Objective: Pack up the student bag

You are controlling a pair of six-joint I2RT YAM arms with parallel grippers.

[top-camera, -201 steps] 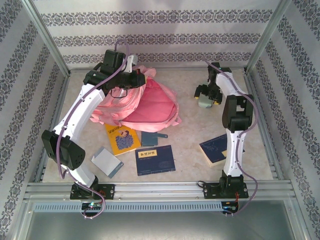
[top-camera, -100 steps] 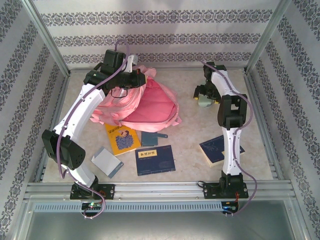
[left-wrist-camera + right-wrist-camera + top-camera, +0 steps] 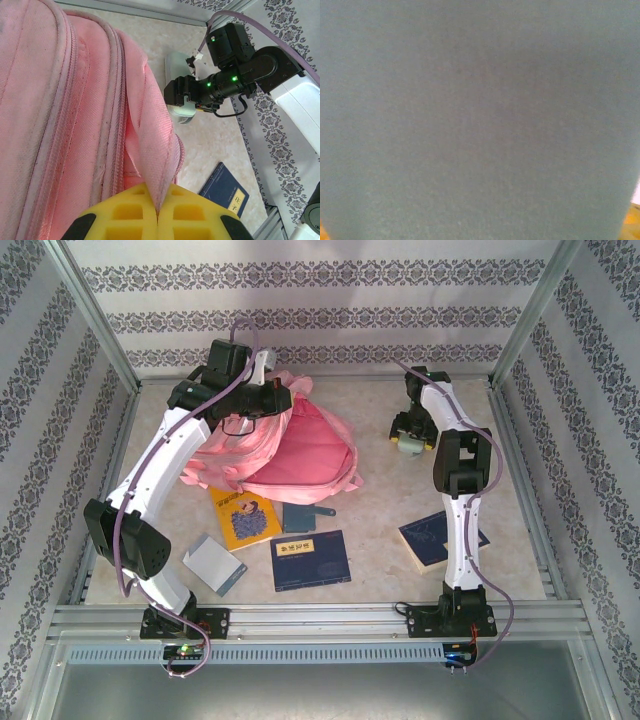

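The left claw [image 3: 157, 216] is pinched tight on a fold of the student bag [image 3: 60, 125], which lies at the back left of the table [image 3: 380, 510]. Beyond it, a navy book [image 3: 225, 187] lies flat on the table's right side. Farther off, the right claw [image 3: 173, 95] straddles a pale grey-green object [image 3: 184, 112]; whether it grips cannot be told.
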